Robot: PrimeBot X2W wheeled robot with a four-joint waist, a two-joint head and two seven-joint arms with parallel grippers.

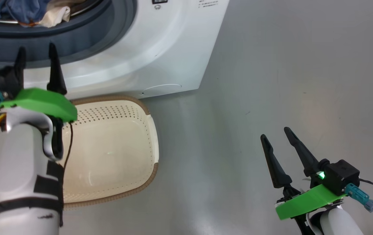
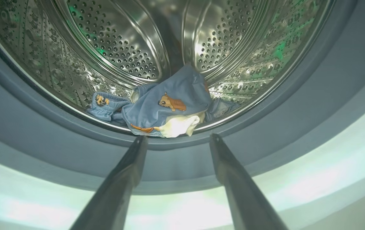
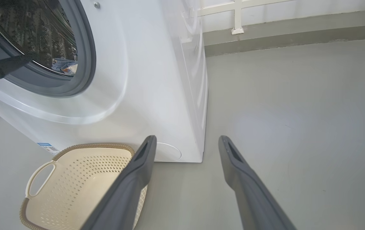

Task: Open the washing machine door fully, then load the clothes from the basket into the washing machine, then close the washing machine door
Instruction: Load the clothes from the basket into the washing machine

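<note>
The white washing machine (image 1: 160, 55) stands at the upper left with its round opening uncovered. Light blue printed and cream clothes (image 2: 166, 108) lie at the front of the steel drum, also seen as clothes (image 1: 26, 13) and clothes (image 3: 63, 65). My left gripper (image 1: 36, 54) is open with nothing between its fingers, just below the grey gasket (image 2: 58, 150); in its wrist view the left gripper (image 2: 177, 138) points into the drum. The cream basket (image 1: 152, 130) sits on the floor before the machine with nothing in it. My right gripper (image 1: 276, 133) hangs open over bare floor. The door is out of view.
Grey floor (image 1: 287, 65) spreads to the right of the machine. A low wall base with a white frame (image 3: 236, 19) runs behind. The basket (image 3: 42, 169) has a side handle facing left in the right wrist view. The machine's round lower cap (image 1: 162, 88) sits just above the basket.
</note>
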